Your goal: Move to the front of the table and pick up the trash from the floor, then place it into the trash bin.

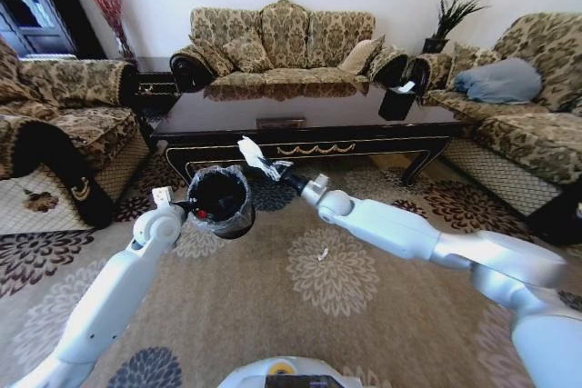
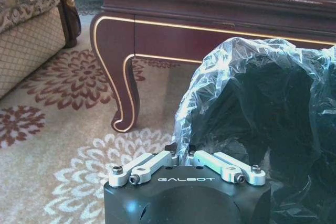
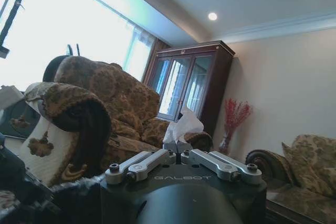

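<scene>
My left gripper (image 1: 185, 207) is shut on the rim of the trash bin (image 1: 219, 202), a black bucket lined with a clear bag, in front of the table (image 1: 300, 122). In the left wrist view the left gripper (image 2: 179, 153) pinches the bag-covered rim of the trash bin (image 2: 262, 124). Something red shows inside the bin. My right gripper (image 1: 289, 179) is shut on crumpled white paper (image 1: 258, 158), held just above and beyond the bin's far rim. The right wrist view has the right gripper (image 3: 177, 149) closed on that paper (image 3: 182, 126). A small white scrap (image 1: 322, 254) lies on the floor (image 1: 273, 315).
A dark box with white tissue (image 1: 397, 100) stands on the table's right end. Patterned sofas (image 1: 282, 43) ring the table at the left, back and right. The table's curved leg (image 2: 122, 85) stands close to the bin.
</scene>
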Tool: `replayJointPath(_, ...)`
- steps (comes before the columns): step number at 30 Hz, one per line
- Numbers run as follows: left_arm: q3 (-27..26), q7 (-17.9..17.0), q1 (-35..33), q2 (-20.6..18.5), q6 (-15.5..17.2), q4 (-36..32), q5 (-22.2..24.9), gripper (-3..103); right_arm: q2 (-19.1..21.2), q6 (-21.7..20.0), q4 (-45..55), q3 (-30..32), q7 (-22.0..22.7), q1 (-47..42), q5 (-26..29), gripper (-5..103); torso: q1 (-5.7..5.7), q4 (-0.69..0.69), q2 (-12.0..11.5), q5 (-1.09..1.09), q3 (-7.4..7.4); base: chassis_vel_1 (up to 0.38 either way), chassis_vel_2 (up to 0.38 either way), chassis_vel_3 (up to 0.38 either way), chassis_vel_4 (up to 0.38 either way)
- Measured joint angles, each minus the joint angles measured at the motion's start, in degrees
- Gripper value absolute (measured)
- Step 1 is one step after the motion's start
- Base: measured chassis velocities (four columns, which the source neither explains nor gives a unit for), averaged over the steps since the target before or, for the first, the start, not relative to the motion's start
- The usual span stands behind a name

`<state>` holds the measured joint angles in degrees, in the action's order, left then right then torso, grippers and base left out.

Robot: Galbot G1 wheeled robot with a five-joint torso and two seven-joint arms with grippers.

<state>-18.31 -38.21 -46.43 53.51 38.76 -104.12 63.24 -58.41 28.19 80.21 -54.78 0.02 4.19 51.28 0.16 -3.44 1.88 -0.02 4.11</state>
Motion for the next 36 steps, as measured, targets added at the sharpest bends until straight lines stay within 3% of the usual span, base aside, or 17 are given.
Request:
replayJointPath(9, -0.3, 0.03, 1.23, 0.79, 0.08, 1.57, 0.12, 2, -8.97, -0.12, -0.85, -5.54, 1.4, 2.71, 1.01, 0, 0.0, 0.02, 0.0, 0.0, 0.0, 0.0, 0.0, 0.0, 0.0)
replayJointPath(24, -1.6, -0.04, -0.16, 0.1, 0.16, -0.71, 0.28, 2, -12.84, -0.96, -3.46, -7.75, 3.66, -0.03, -0.77, 0, 0.0, 0.0, 0.0, 0.01, 0.0, 0.0, 0.0, 0.0, 0.0)
replayJointPath(27, -1.76, -0.15, -0.76, 0.03, 0.16, -1.38, 0.24, 2, -13.52, -1.32, -4.41, -7.54, 4.51, -0.35, -1.05, 16, 0.0, 0.0, 0.0, 0.01, -0.01, 0.0, 0.0, 0.0, 0.0)
replayJointPath(30, -1.81, -0.29, -1.02, 0.02, 0.19, -1.66, 0.21, 2, -13.97, -1.48, -4.91, -7.21, 5.15, -0.55, -1.08, 22, 0.0, 0.01, 0.0, 0.01, -0.01, 0.0, 0.0, 0.0, 0.0)
replayJointPath(31, -1.86, -0.33, -1.11, 0.02, 0.2, -1.81, 0.19, 2, -14.2, -1.57, -5.03, -7.08, 5.53, -0.63, -1.11, 33, 0.0, 0.01, 0.0, 0.01, -0.01, 0.0, 0.0, 0.0, 0.0)
replayJointPath(33, -1.89, -0.35, -1.16, 0.03, 0.2, -1.89, 0.19, 2, -14.3, -1.63, -5.02, -7.05, 5.8, -0.67, -1.16, 33, 0.0, 0.01, 0.0, 0.01, -0.01, 0.0, 0.0, 0.0, 0.0)
replayJointPath(36, -1.98, -0.56, -1.51, 0.19, 0.21, -2.18, 0.14, 2, -14.41, -1.95, -4.97, -6.72, 6.81, -0.75, -1.32, 48, 0.0, 0.01, 0.0, 0.02, -0.01, 0.0, 0.0, 0.0, 0.0)
